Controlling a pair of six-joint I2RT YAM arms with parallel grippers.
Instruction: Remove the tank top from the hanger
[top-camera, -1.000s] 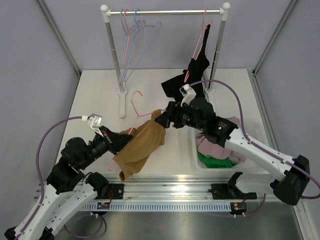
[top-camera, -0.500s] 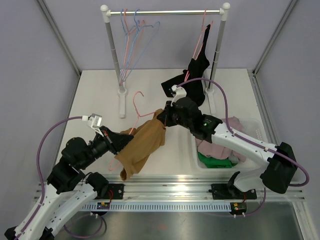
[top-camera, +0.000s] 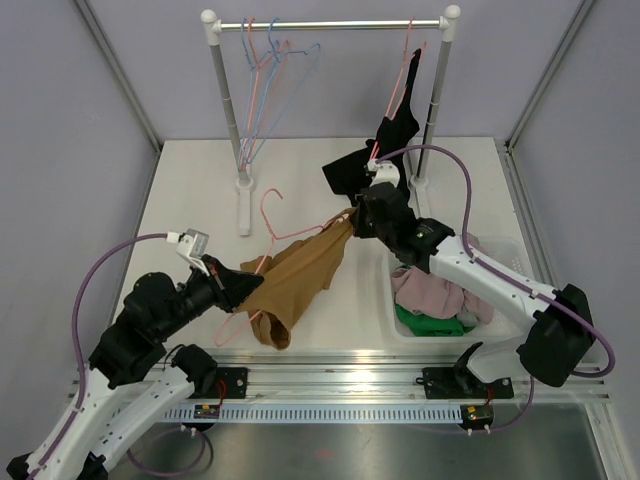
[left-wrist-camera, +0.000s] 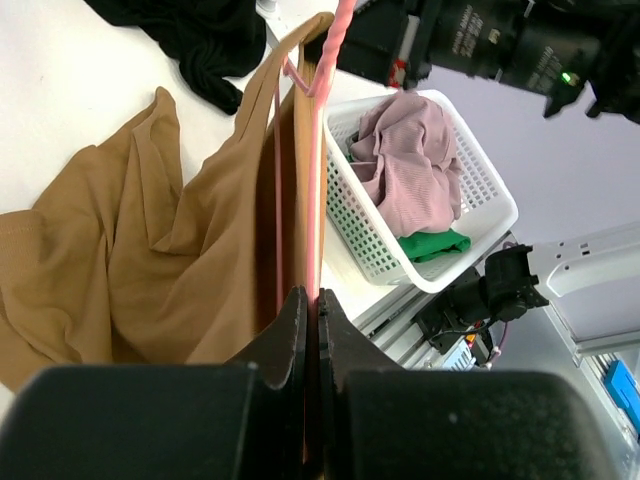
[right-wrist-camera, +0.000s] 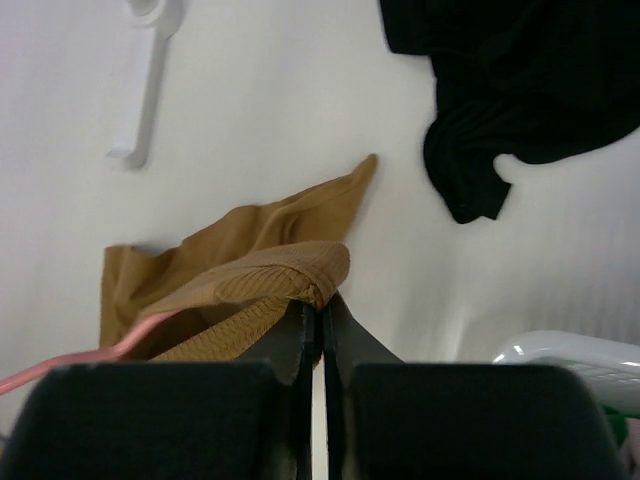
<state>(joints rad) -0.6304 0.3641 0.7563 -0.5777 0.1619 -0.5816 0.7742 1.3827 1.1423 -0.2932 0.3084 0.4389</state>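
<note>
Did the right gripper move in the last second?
Yes. The right gripper, shut on the tank top, went back toward the rack.

Matt ribbed cloth tank top (right-wrist-camera: 270, 275), smooth glossy pink hanger (left-wrist-camera: 318, 180), white plastic lattice basket (left-wrist-camera: 375, 245)

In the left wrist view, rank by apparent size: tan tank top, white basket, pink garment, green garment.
Largest first: tan tank top (nearest camera, so exaggerated), white basket, pink garment, green garment (mostly hidden).

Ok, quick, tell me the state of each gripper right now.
Left gripper: shut on the pink hanger.
Right gripper: shut on the tank top, pinching its ribbed edge.
</note>
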